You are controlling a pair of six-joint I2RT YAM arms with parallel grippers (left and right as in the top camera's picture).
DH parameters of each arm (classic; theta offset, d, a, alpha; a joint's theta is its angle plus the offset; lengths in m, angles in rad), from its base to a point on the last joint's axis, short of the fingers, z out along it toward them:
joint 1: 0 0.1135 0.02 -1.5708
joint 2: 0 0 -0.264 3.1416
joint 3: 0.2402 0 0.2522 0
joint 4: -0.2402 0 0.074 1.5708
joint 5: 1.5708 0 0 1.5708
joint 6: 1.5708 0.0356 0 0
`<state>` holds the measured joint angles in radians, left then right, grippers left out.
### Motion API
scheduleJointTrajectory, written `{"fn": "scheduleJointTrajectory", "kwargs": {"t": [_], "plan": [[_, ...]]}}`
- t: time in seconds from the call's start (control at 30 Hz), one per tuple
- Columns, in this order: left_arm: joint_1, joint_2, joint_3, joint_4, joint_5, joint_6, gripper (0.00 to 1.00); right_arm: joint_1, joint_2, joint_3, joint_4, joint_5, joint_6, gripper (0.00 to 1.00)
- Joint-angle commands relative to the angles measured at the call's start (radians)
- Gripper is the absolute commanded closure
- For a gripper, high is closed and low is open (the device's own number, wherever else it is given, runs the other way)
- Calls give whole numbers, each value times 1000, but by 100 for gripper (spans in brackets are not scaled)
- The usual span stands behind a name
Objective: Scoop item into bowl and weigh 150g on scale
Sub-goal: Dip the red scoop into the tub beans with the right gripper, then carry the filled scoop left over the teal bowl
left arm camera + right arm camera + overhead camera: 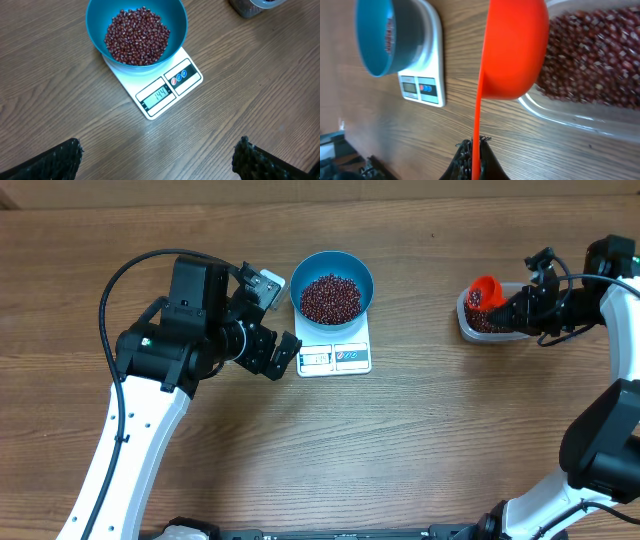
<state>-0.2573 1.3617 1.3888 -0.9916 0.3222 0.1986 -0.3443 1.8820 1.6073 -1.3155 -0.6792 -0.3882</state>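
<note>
A brown wooden table with a printed wood-grain laminate top (420,430) is the only furniture that shows, and its surface fills the overhead frame from the left edge to the right. The grain there runs from side to side in long, wavy streaks, darker brown on a mid-brown ground. A tiny dark speck (433,237) sits in the wood in the upper middle of that frame. In the left wrist view the same grain slants from lower left to upper right. The light is soft and even and comes from above. Shadows on the wood are short and pale, and the top has a dull, matte sheen.
</note>
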Motion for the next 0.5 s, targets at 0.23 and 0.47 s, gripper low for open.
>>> {"fn": "scheduleJointTrajectory", "kwargs": {"t": [0.23,0.47], "plan": [[2,6,14,1,7,15,0,97,-10,64,-15,-161,-36,96],[2,6,14,1,7,15,1,269,-10,64,79,-160,47,96]]}}
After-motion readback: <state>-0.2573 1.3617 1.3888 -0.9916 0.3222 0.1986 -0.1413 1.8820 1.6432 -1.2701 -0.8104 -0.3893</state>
